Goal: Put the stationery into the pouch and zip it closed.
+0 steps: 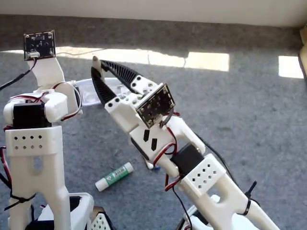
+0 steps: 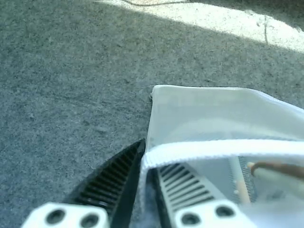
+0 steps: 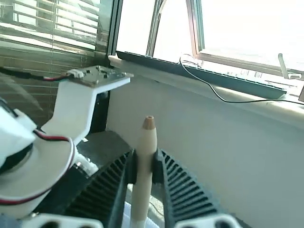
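Mesh pouch, white, is held by its hemmed edge, which is pinched between the narrow jaws of the left gripper above grey carpet. Right gripper stands just beside the pouch, jaws clamped on a cream pen (brown tip protruding past the fingertips). Glue stick lies on the carpet between the two arm bases, well apart from the pouch.

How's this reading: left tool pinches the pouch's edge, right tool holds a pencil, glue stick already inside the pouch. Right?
No. The glue stick lies on the carpet outside the pouch, as the high view shows. The left tool does pinch the pouch's edge; the right tool holds the pencil.
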